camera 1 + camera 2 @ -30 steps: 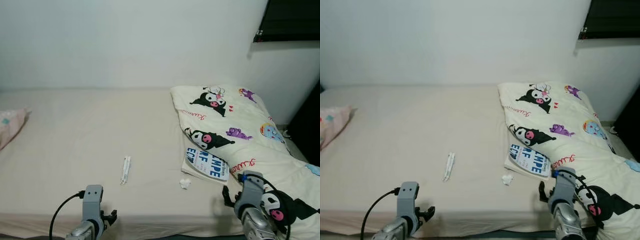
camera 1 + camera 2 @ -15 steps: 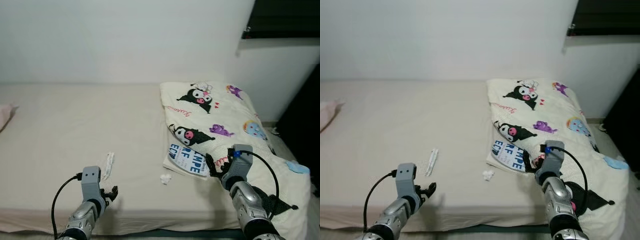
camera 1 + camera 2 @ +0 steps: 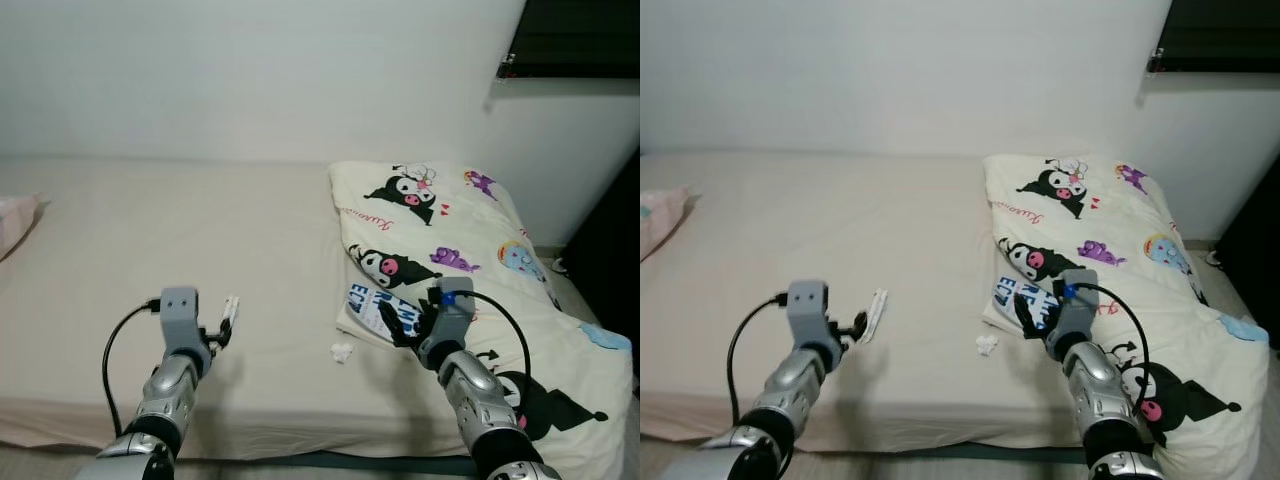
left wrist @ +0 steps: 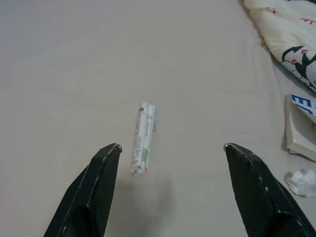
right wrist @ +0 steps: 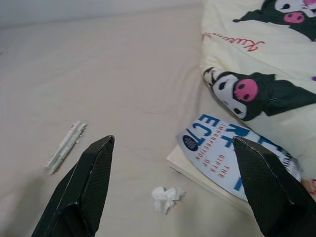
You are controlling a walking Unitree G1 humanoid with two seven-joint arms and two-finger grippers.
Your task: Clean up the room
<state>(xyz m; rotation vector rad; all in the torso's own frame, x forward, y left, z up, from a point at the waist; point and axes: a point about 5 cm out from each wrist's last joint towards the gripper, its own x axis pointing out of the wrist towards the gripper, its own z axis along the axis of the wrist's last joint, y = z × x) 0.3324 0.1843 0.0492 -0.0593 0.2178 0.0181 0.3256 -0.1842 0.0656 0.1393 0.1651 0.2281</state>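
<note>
both arms have risen over the beige mattress [image 3: 150,230] since a moment ago. the left gripper [image 4: 170,148], fingers spread wide and empty, hangs just short of the thin white wrapped packet [image 4: 143,137], lower left of centre. the right gripper [image 5: 173,143], also wide and empty, points at the blue-lettered white book [image 5: 232,155] tucked under the cartoon-print cream duvet [image 3: 450,230]; the crumpled white tissue [image 3: 342,352] lies near it. bare sheet stretches left to the pink pillow [image 3: 15,215].

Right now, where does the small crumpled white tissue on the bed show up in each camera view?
Left eye view: the small crumpled white tissue lies on the beige bed sheet, to the left of the right end effector.
Right eye view: same spot.
Left wrist view: at the picture's edge, outside the open fingers.
Right wrist view: between the fingers.
Shared landmark: the blue-lettered white book beside it, half under the cartoon-print blanket.
</note>
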